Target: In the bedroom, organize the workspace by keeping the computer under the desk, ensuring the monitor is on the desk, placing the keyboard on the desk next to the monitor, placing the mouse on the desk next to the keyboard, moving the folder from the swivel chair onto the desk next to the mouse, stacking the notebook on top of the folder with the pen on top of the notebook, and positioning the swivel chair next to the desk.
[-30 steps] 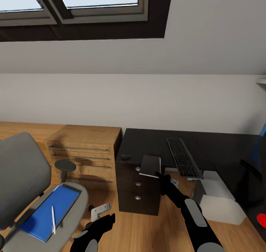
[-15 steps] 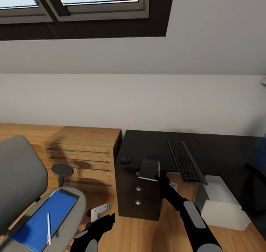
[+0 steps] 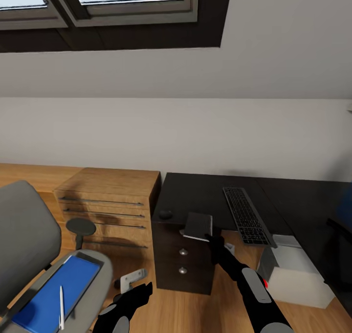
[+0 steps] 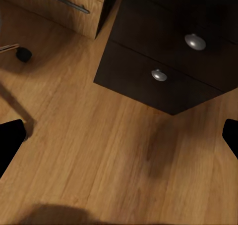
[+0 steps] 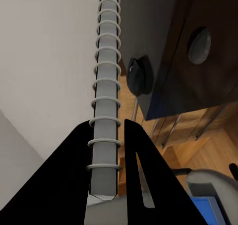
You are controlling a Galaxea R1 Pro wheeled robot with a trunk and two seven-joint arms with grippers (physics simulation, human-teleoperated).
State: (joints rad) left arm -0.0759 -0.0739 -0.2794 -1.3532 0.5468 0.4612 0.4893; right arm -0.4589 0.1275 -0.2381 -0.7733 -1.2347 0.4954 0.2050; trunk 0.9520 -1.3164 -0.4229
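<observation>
Ahead in the head view: right gripper [image 3: 209, 237] clamping a spiral notebook [image 3: 197, 225] over the dark desk [image 3: 205, 192] front edge, between mouse [image 3: 165, 214] and keyboard [image 3: 246, 215]; blue folder [image 3: 54, 294] with pen [image 3: 61, 307] on the swivel chair [image 3: 44, 269]. Left wrist view: left gripper [image 4: 119, 136] wide apart, holding nothing, above wood floor [image 4: 99, 160]. Right wrist view: fingers [image 5: 144, 170] pinching the spiral binding. Best to lower flat, well onto the desktop, clear of the mouse.

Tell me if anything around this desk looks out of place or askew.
The blue folder, with the pen lying on it, sits on the swivel chair rather than the desk. The right gripper holds the spiral notebook over the desk's front edge.
</observation>
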